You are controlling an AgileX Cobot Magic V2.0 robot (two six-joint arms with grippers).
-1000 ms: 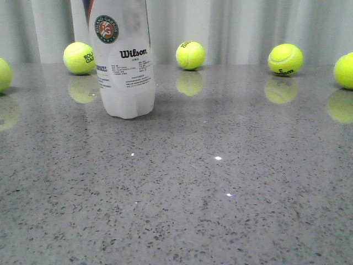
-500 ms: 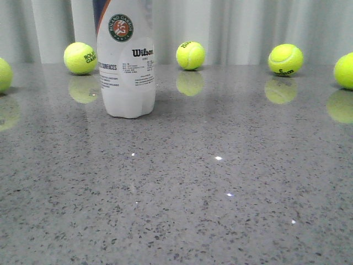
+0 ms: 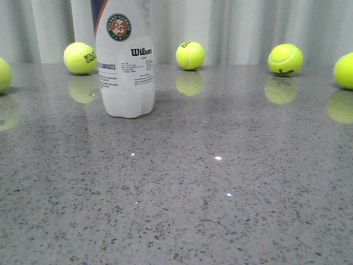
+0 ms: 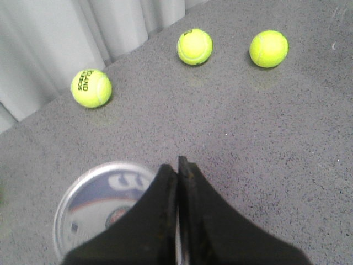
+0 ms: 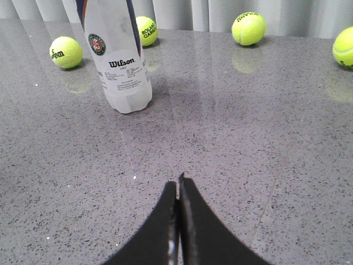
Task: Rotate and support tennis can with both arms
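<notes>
The tennis can [image 3: 126, 61] stands upright on the grey table at the back left, Wilson label and round emblem facing the camera; its top is cut off. It also shows in the right wrist view [image 5: 117, 58]. The left wrist view looks down on its round top [image 4: 102, 207]. My left gripper [image 4: 178, 165] is shut and empty, above the can's top and beside it. My right gripper [image 5: 178, 185] is shut and empty, low over the table, well in front of the can. Neither gripper shows in the front view.
Several yellow-green tennis balls lie along the back of the table by a white curtain: one [image 3: 80, 58] just behind the can, one [image 3: 190, 55] mid-back, one [image 3: 285, 59] right, others at both edges [image 3: 345, 70].
The can was tilted one second ago and now stands upright; its label has turned slightly, showing more of the printed text on the left.
</notes>
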